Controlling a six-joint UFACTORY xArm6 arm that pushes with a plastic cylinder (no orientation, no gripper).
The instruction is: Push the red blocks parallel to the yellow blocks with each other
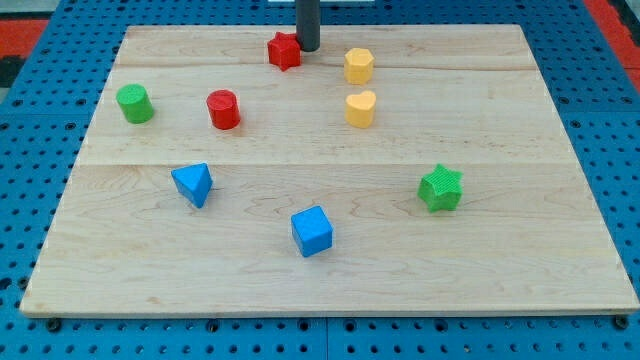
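Board: a pale wooden board (330, 250) lies on a blue pegboard table (30, 180), which shows on every side of it.
Rod: a straight dark rod (307, 20) comes down from the view's top, a little left of centre.
Tip: my tip (307, 49) rests on the board near its top edge, touching or just beside the right side of the red star (the gap, if any, is too small to tell).
Jaws: the arm carries no jaws at all, only the rod, so nothing is being held.
Red star: the red star (285, 51) sits near the top edge, just left of my tip.
Red cylinder: the red cylinder (223, 109) stands below and to the left of the red star, well apart from it.
Yellow hexagon: the yellow hexagon (359, 65) sits right of my tip, near but not touching.
Yellow heart: the yellow heart (361, 109) lies directly below the yellow hexagon, close to it (the two make a short upright column).
Green cylinder: the green cylinder (134, 103) stands at the view's left, left of the red cylinder.
Green star: the green star (441, 189) lies toward the view's right, lower down.
Blue wedge: the blue wedge (193, 184) lies below the red cylinder.
Blue cube: the blue cube (312, 231) sits nearest the view's bottom, around centre.
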